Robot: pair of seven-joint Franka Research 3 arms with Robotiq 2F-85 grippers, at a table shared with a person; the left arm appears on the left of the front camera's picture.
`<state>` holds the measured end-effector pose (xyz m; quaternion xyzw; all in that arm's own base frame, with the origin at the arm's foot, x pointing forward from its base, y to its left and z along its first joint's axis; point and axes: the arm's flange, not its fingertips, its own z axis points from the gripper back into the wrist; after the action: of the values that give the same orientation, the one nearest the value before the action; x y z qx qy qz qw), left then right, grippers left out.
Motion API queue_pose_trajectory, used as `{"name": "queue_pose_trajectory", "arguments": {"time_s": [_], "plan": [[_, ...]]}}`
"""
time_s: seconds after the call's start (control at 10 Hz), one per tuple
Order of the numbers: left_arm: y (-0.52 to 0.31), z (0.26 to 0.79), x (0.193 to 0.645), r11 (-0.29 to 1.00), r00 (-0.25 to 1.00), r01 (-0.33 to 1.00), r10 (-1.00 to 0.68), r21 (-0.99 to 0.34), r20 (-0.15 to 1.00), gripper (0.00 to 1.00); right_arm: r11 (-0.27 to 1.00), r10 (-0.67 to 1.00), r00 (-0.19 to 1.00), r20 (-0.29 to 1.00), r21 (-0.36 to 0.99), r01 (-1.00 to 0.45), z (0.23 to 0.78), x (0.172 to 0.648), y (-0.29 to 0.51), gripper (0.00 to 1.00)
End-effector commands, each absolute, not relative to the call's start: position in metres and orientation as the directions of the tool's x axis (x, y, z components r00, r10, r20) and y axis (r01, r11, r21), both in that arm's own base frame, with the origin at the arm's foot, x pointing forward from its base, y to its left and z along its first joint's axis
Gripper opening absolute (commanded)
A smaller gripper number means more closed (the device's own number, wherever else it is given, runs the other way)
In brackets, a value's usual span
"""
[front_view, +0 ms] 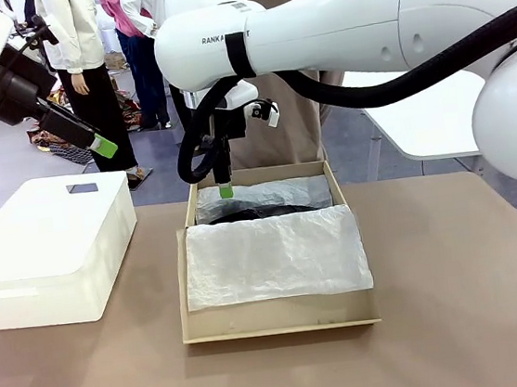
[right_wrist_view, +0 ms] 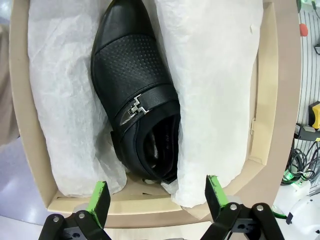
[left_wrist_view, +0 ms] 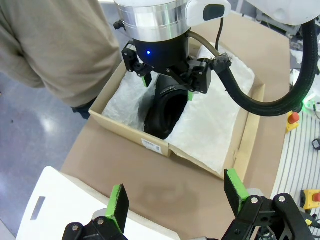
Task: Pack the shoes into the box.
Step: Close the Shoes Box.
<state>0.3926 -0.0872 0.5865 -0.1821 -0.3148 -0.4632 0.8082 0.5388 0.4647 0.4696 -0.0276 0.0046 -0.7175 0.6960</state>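
Observation:
One glossy black shoe (right_wrist_view: 140, 105) with a small metal buckle lies in the brown cardboard box (right_wrist_view: 30, 150), tucked between folds of white tissue paper. My right gripper (right_wrist_view: 157, 200) hangs open just above its heel end, nothing between the fingers. From the front, that gripper (front_view: 226, 190) is over the far left part of the box (front_view: 282, 320), where a dark strip of shoe (front_view: 256, 212) shows. My left gripper (front_view: 102, 146) is raised off to the left, open and empty. Its wrist view shows its own open gripper (left_wrist_view: 177, 197), the shoe (left_wrist_view: 165, 112), the box (left_wrist_view: 130, 135) and the right gripper (left_wrist_view: 167, 87).
A white rounded plastic box (front_view: 45, 250) stands on the table left of the cardboard box. White tissue paper (front_view: 275, 257) covers the near part of the cardboard box. A person (front_view: 297, 124) stands at the far edge behind it. A white table (front_view: 427, 118) is at the back right.

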Motion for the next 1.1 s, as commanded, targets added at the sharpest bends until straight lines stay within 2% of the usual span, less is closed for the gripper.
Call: {"name": "queue_pose_trajectory", "arguments": {"time_s": [0.0,0.2,0.5,0.7,0.9,1.0], "plan": [[-0.088,0.586,0.393,0.509,0.373,0.86,-0.615,-0.011,0.694,1.0,-0.032,-0.999,-0.031,0.032,-0.043,0.999,0.471,0.539,0.465,1.0],[-0.088,0.586,0.393,0.509,0.373,0.86,-0.615,-0.011,0.694,1.0,-0.031,-0.999,-0.03,0.033,-0.045,0.998,0.469,0.539,0.465,1.0],[-0.088,0.586,0.393,0.509,0.373,0.86,-0.615,-0.011,0.694,1.0,0.31,-0.947,0.306,0.101,0.027,0.95,0.492,0.525,0.431,1.0],[-0.088,0.586,0.393,0.509,0.373,0.86,-0.615,-0.011,0.694,1.0,0.469,-0.875,0.454,0.167,0.059,0.881,0.505,0.523,0.4,1.0],[-0.088,0.586,0.393,0.509,0.373,0.86,-0.615,-0.011,0.694,1.0,0.683,-0.716,0.663,0.219,0.02,0.73,0.515,0.516,0.361,1.0],[-0.088,0.586,0.393,0.509,0.373,0.86,-0.615,-0.011,0.694,1.0,0.746,-0.649,0.726,0.227,0.005,0.666,0.516,0.514,0.348,1.0]]}}
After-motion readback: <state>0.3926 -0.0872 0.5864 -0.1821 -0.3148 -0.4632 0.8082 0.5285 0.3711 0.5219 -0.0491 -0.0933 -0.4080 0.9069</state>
